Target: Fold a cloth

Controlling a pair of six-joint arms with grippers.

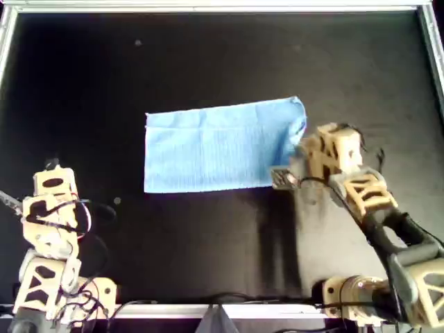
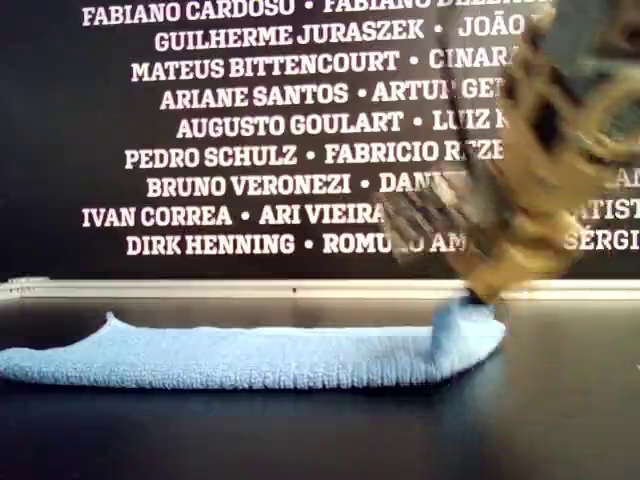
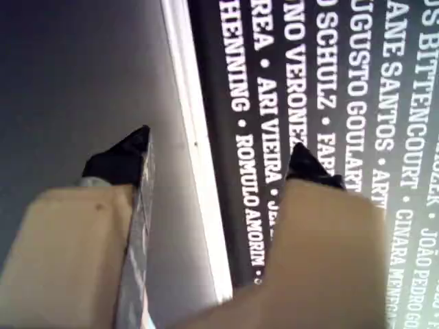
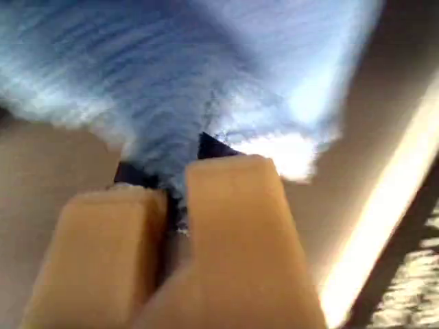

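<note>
1. In the overhead view the left gripper [image 1: 53, 166] sits near the left edge, low over the black table [image 1: 208, 69], well apart from the cloth [image 1: 215, 147].
2. The left wrist view shows its fingers [image 3: 123, 161] spread wide with nothing between them; beyond them are a white rail [image 3: 195, 147] and a wall of printed names [image 3: 329, 82], which the overhead view does not show.
3. The light-blue cloth lies mid-table as a long rectangle; its left and lower edges run straight.
4. The exterior view shows the cloth [image 2: 250, 358] low and flat, lifted only at its right end.
5. The right gripper [image 1: 297, 154] meets the cloth's right edge in the overhead view; the right wrist view shows the cloth [image 4: 206, 89] pinched between nearly closed fingers [image 4: 230, 205].
6. Bare table surrounds the cloth, wider below it than above it in the overhead view.
</note>
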